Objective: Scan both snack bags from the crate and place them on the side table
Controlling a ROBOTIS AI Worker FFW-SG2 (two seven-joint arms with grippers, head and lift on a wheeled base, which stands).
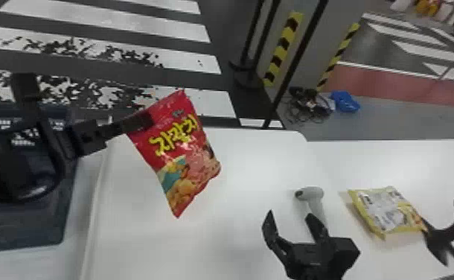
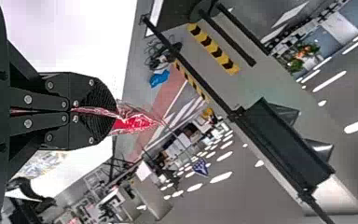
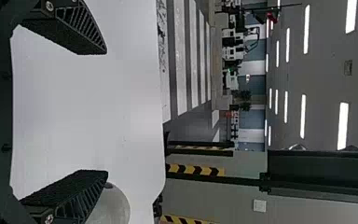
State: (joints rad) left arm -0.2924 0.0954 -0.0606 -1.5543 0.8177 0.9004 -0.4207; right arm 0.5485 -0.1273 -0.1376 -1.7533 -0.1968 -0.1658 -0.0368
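left claw (image 1: 146, 121) grips the red bag (image 1: 179, 149) by its edge, left of the scanner (image 1: 313, 193), probably baring its code; right claw (image 1: 289, 215) gapes near the scanner, likely to grasp it.

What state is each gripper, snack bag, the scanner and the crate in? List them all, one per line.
Left gripper: shut on the red snack bag
Red snack bag: hanging tilted, gripped at its top edge
Right gripper: open, empty
Yellow snack bag: lying on the white tabletop
Scanner: resting unheld
Crate: contents hidden, cannot tell if empty
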